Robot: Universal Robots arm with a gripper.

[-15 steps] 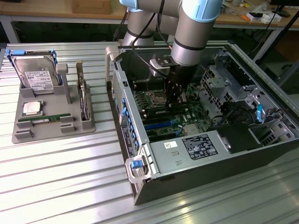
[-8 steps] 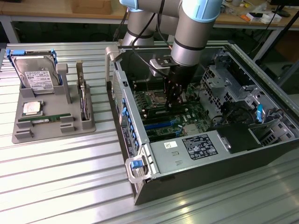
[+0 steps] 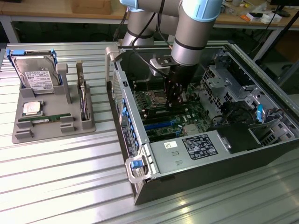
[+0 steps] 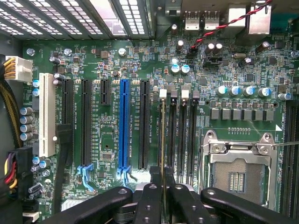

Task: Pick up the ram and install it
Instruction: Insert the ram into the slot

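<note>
**Arm reaches into the open case, a thin board edge pinched above the memory slots**

The grey arm (image 3: 189,32) plunges steeply into the open metal computer case (image 3: 205,158), the gripper (image 3: 174,95) poised low over the green motherboard (image 3: 161,119). In the wrist view its black fingers (image 4: 150,196) stand nearly closed around the ram (image 4: 163,140), seen edge-on as a thin line over a long black memory slot (image 4: 161,130); its chips and label are hidden. On the ribbed table, a grey moulded tray (image 3: 51,123) carries another green stick (image 3: 41,120).
</note>
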